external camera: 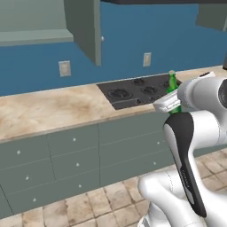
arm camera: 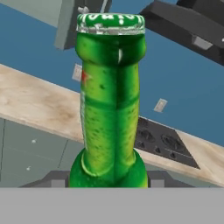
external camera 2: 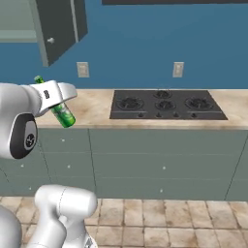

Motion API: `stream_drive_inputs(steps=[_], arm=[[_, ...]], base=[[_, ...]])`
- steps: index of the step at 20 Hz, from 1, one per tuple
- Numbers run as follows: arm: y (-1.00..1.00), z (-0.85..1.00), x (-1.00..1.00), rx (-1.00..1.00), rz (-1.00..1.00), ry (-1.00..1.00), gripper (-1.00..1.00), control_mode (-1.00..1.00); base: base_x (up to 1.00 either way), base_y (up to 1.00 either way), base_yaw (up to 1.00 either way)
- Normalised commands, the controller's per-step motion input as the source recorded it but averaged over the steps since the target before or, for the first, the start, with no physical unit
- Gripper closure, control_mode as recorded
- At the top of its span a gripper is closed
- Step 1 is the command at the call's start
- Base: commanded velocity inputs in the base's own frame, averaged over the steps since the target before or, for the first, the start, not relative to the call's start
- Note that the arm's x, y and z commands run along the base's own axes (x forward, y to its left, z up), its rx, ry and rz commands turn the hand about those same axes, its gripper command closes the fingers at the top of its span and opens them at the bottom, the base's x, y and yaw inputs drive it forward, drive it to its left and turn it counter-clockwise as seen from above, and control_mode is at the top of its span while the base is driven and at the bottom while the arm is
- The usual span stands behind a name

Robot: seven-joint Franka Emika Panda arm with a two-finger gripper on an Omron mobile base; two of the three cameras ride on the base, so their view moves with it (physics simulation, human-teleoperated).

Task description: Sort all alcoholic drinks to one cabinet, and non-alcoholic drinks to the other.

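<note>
The pincer (external camera 2: 59, 107) is clamped on the slim green glass bottle (external camera 2: 61, 111), carried tilted in the air in front of the bench (external camera 2: 92, 109), off the left end of the black hob (external camera 2: 164, 104). To shelve it well, I would raise it clear of the bench's front edge and steer round the swung-open grey-green wall cabinet door (external camera 2: 58, 26). The pincer's fingers are hidden behind the hand, and the cabinet's inside is cut off.

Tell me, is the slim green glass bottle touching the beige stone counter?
Apart. In the right base view the slim green glass bottle hangs tilted in the gripper, its base in front of the drawer fronts, off the beige stone counter.
</note>
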Motion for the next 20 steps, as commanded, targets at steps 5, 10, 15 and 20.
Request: stream_drive_inputs(steps=[5,10,15,20], arm=[[0.00,0.00,0.00,0.00,0.00,0.00,1.00,1.00],[0.00,0.00,0.00,0.00,0.00,0.00,1.00,1.00],[0.00,0.00,0.00,0.00,0.00,0.00,1.00,1.00],[0.00,0.00,0.00,0.00,0.00,0.00,1.00,1.00]], base=[[0.06,0.68,-0.05],[0.10,0.65,-0.04],[0.14,0.59,-0.02],[0.28,0.50,0.00]])
